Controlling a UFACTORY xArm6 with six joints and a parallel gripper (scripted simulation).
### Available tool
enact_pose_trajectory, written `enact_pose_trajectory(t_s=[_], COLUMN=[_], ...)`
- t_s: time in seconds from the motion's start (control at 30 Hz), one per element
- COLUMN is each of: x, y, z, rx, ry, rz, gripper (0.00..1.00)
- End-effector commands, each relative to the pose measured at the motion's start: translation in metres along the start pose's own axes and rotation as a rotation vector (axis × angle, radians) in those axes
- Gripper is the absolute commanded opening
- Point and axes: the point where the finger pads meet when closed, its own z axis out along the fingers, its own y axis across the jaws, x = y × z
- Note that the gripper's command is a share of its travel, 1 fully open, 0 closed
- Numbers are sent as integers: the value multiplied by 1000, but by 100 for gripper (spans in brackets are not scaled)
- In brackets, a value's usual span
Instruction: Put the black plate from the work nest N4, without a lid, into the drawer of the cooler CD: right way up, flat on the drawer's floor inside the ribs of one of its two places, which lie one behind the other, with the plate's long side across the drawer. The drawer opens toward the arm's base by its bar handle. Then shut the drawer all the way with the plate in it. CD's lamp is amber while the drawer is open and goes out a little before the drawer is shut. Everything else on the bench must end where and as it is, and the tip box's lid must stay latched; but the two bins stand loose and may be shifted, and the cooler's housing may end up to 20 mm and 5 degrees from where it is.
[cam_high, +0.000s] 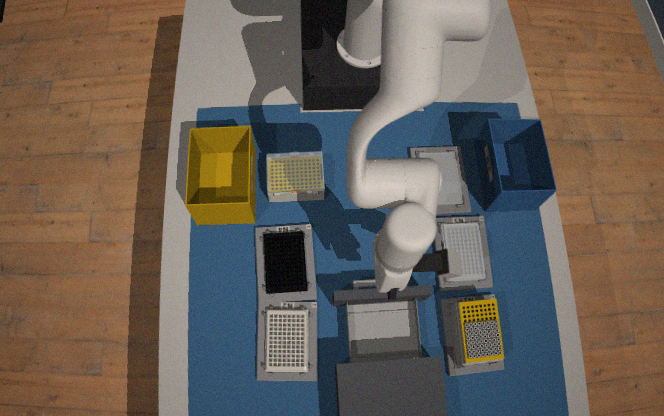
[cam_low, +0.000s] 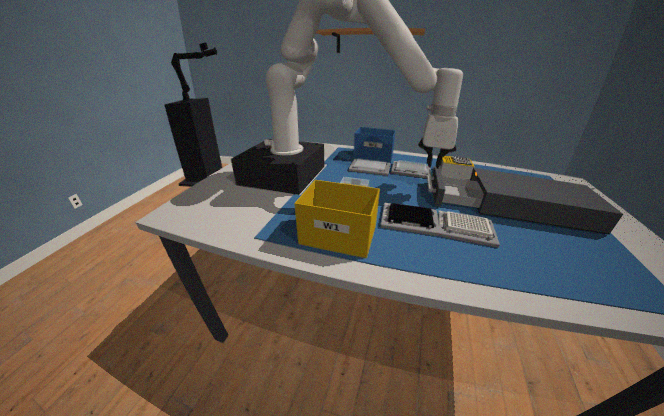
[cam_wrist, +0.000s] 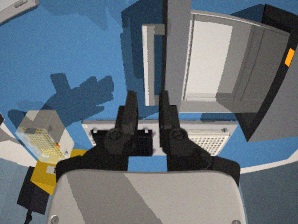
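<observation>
Blue mat (cam_high: 225, 310) on a grey bench: right of the yellow bin in the exterior view, the black plate (cam_low: 411, 215) lies in its nest. Beyond it, I hold the gripper (cam_low: 436, 161), fingers narrowed on nothing, just above the bar handle (cam_high: 382, 295) of the drawer (cam_high: 382, 345), which stands part-open. The plate is well left of the fingers in the top view, its long axis running along the drawer's travel.

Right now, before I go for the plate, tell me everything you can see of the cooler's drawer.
The cooler's drawer is a grey, plastic-looking tray, pulled out toward the arm's base and open. Its pale floor shows nothing lying in it; the ribs are too faint to make out. The bar handle runs across its front edge. The hand, narrowed and holding nothing, hangs right at the handle. The drawer's rear end meets the cooler housing. An amber lamp shows on the housing.
</observation>
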Motion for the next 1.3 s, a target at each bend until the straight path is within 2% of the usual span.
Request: enact_pose_trajectory(t_s=[0.0,1.27], x=[0,0], y=[2,2], z=[5,61], rx=[-5,-5], ry=[0,0], rz=[0,0], gripper=[21,21])
